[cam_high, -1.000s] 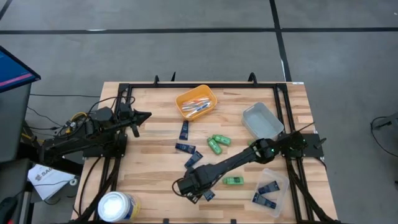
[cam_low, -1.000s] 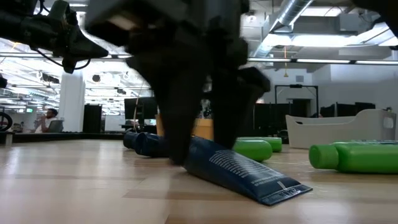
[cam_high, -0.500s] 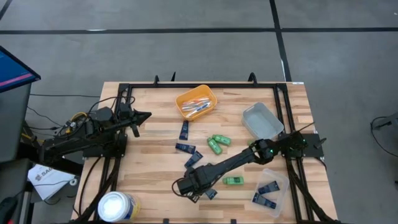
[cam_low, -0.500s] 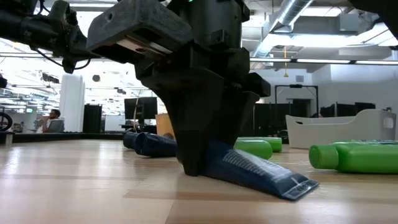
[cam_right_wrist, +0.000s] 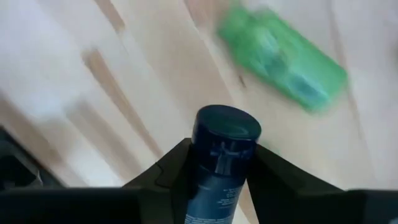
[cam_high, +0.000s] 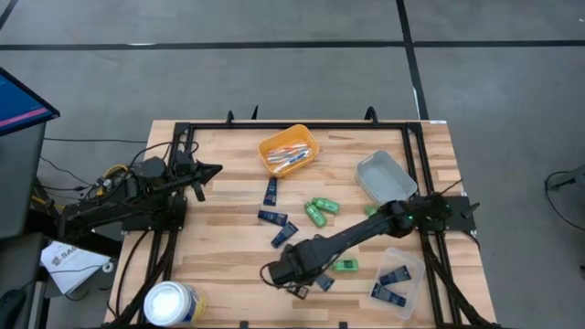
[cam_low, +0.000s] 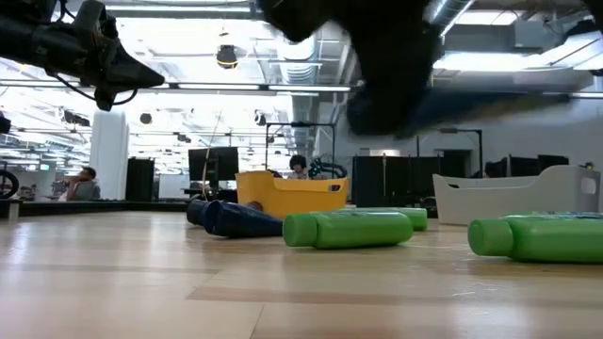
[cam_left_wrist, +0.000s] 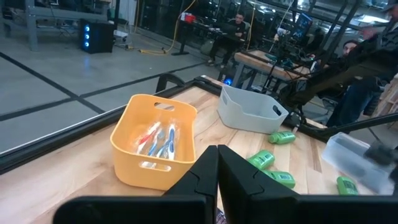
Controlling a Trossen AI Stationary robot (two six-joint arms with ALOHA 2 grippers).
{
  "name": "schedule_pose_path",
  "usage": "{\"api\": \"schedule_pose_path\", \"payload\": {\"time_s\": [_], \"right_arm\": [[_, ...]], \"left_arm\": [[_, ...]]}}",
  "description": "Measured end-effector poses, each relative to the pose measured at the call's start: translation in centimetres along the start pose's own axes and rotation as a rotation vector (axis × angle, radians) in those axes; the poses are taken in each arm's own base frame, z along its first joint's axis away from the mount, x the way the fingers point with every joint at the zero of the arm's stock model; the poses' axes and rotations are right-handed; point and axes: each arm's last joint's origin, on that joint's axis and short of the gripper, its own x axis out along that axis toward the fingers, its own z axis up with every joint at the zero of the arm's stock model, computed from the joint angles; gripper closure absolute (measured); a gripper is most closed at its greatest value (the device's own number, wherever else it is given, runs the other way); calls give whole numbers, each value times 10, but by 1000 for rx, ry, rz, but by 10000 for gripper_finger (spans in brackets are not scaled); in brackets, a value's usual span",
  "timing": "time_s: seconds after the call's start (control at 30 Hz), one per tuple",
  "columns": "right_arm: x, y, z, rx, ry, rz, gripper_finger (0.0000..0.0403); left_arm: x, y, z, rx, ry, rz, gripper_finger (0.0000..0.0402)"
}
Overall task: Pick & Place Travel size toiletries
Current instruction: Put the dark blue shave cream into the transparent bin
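My right gripper [cam_high: 305, 276] hovers over the table's near middle, shut on a dark navy tube [cam_high: 325, 282]. A green bottle [cam_high: 345, 266] lies just beside it, blurred in the right wrist view [cam_right_wrist: 281, 60]. More navy packets [cam_high: 271, 216] and two green bottles [cam_high: 319, 211] lie flat mid-table. Toothbrush-like sticks [cam_left_wrist: 159, 138] rest in the orange tray [cam_high: 309, 140]. Other navy packets [cam_high: 393, 278] lie in the clear tray [cam_high: 413, 268]. My left gripper [cam_high: 218, 170] waits shut above the table's left side. My right gripper pinches the navy tube between its two fingers [cam_right_wrist: 175, 167] on the body just behind the round cap [cam_right_wrist: 226, 128]. The cap sticks out past the fingertips. The tube is lifted clear of the table; its flat end [cam_high: 329, 285] points toward the table's near right.
A grey tray [cam_high: 384, 176] stands on the right far side. A large white tub [cam_high: 171, 303] sits at the near left corner. Black frame rails [cam_high: 174, 196] run along the table's sides. People sit at desks in the room beyond.
My right gripper has risen from the table with the navy tube and shifted a little toward the right edge. The tube's flat end, which rested on the wood, has lifted clear. In the low view the gripper has gone up out of the middle, uncovering a green bottle.
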Motion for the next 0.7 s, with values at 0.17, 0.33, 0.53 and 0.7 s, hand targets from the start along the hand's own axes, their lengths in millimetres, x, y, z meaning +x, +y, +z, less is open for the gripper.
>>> {"api": "schedule_pose_path", "payload": {"time_s": [0.17,0.33,0.53,0.7], "right_arm": [[-25,-1,-30,16,-24,-56,282],[-29,-2,-66,110,-22,-100,277],[-26,-15,-115,272,23,-181,279],[-35,-38,-151,441,8,-214,276]], "left_arm": [[0,0,0,1,0,-3,400],[1,0,-1,2,7,-1,400],[2,0,-1,5,13,5,400],[2,0,-1,5,14,5,400]]}}
